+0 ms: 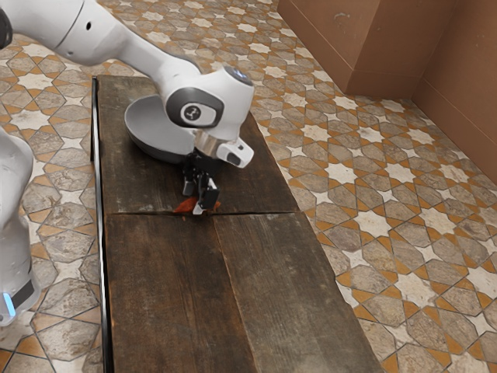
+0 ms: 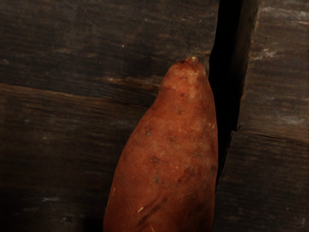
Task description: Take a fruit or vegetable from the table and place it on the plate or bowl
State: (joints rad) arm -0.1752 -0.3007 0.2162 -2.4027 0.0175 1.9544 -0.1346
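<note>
Midway along the bench point(image 1: 178, 295), on the seam between planks, the sweet potato point(image 1: 185, 207) lies directly under the end effector point(image 1: 199, 203), likely positioned to lift it toward the nearby bowl point(image 1: 151, 128), though I cannot tell its grip.

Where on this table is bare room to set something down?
The half of the table nearer the camera, from the seam to the near edge, is bare. The far half is crowded: the gray bowl sits there, and the gripper is down at the sweet potato.
</note>
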